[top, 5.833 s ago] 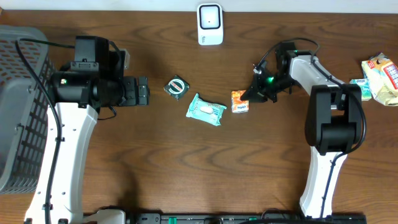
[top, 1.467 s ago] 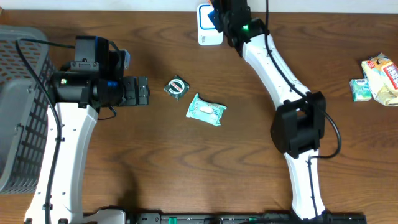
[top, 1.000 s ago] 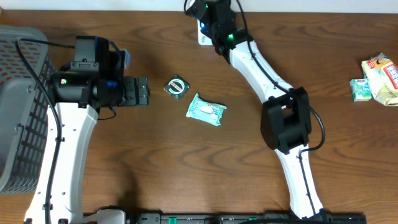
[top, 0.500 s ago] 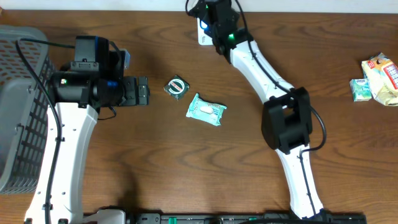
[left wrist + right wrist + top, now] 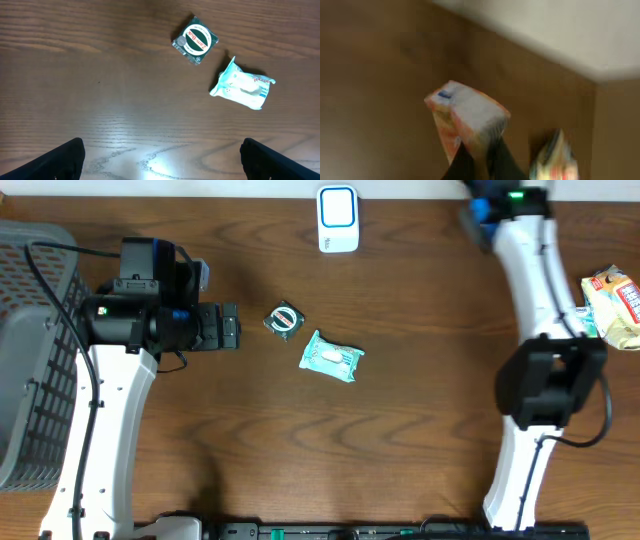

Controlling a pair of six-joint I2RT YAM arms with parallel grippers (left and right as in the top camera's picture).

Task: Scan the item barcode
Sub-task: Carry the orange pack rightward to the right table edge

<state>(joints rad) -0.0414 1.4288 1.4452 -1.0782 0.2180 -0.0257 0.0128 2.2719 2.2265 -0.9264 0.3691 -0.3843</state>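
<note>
Desk (image 5: 400, 440): dark wood, overhead view

Scanner (image 5: 338, 218): white w/ blue face, far edge of desk, approx centre

Small carton (image 5: 467, 117): orange & white, blue mark at one top corner; pinched at lower end by right tool (image 5: 481, 162), clear of desk, tilted; wrist view blurred

Right tool: fingers pressed together on small carton; in overhead sits at far edge of desk, well to the right of scanner; carton itself not made out there (blur)

Left tool (image 5: 230, 327): spread wide, holding nothing, above desk just left of green tin; fingertips (image 5: 60, 160) at bottom corners of left wrist view

Green tin (image 5: 283, 320): red band w/ lettering, flat on desk btwn left tool & wipes pack

Wipes pack (image 5: 331, 357): pale teal, flat on desk, near green tin, not touching

Basket (image 5: 30, 380): grey mesh, left edge of desk, beside left arm

Snack bag (image 5: 612, 305): yellow/white w/ red label, right edge of desk; small green packet (image 5: 575, 323) just beside it, partly behind right arm
</note>
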